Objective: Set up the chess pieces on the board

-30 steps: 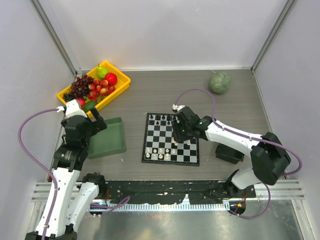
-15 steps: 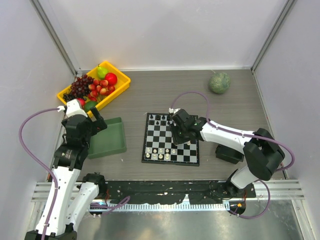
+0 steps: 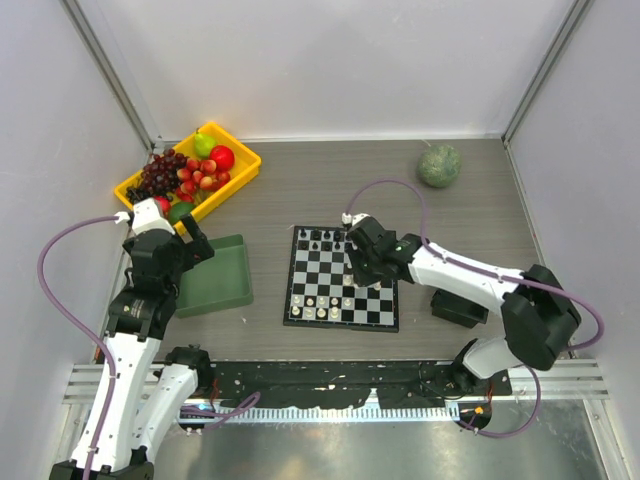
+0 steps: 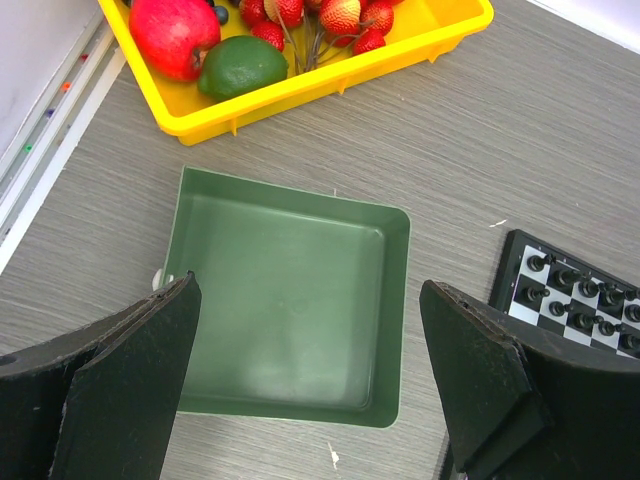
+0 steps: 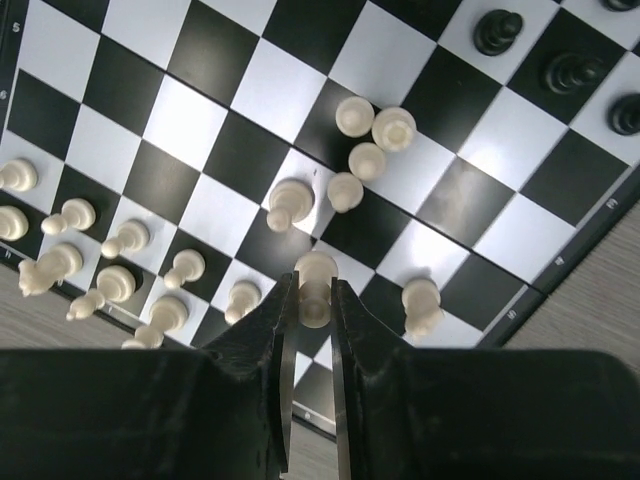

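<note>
The board lies at the table's middle; it fills the right wrist view. Black pieces line its far edge, and cream-white pieces stand along its near edge. More cream-white pieces cluster mid-board. My right gripper hovers over the board's right part, shut on a cream-white pawn held between its fingertips. My left gripper is open and empty above the green tray, left of the board, whose corner shows in the left wrist view.
A yellow bin of fruit stands at the far left, behind the green tray. A green round vegetable lies at the far right. A small black box sits right of the board.
My right gripper shifted left over the board, then back a little right. The left arm has not moved.
</note>
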Motion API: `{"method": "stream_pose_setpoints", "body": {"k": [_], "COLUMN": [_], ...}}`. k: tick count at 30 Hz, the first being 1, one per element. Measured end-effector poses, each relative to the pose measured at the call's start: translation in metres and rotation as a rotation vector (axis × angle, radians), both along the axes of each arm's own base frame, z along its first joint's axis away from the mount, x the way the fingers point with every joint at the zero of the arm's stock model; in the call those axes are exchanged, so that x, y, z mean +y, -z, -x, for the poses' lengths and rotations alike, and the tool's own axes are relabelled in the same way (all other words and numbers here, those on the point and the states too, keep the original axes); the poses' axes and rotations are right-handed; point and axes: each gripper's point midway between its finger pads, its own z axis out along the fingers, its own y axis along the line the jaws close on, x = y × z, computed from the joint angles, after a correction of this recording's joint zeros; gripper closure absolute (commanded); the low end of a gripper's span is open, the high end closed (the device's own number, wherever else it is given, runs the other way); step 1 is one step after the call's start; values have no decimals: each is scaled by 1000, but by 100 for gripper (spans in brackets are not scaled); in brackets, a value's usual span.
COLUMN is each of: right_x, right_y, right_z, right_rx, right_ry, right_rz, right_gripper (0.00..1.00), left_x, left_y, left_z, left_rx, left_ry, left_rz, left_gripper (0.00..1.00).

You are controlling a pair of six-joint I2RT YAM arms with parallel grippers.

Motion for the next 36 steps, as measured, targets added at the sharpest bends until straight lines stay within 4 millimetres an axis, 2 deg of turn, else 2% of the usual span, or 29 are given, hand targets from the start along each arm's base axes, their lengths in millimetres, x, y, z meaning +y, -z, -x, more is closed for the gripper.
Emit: {"method": "stream_pose_setpoints", "body": {"k": [10, 15, 24, 36], "right_x": [-25, -20, 1, 17], "right_y": [-41, -54, -41, -13], "right_z": [18, 31, 71, 81], "right_rx": [-101, -156, -153, -120], "right_ry": [19, -6, -104, -95], "right_rz": [-33, -36, 7, 56], "right_gripper": [82, 82, 82, 82], "left_x": [-1, -1, -2, -2], "left_y": [0, 0, -1, -1], "left_z": [0, 0, 0, 0], "left_rx": [0, -2, -6, -6], "left_ry": [3, 7, 9, 9], "left_rz": [3, 5, 6, 7], "left_gripper": [1, 1, 1, 1]}}
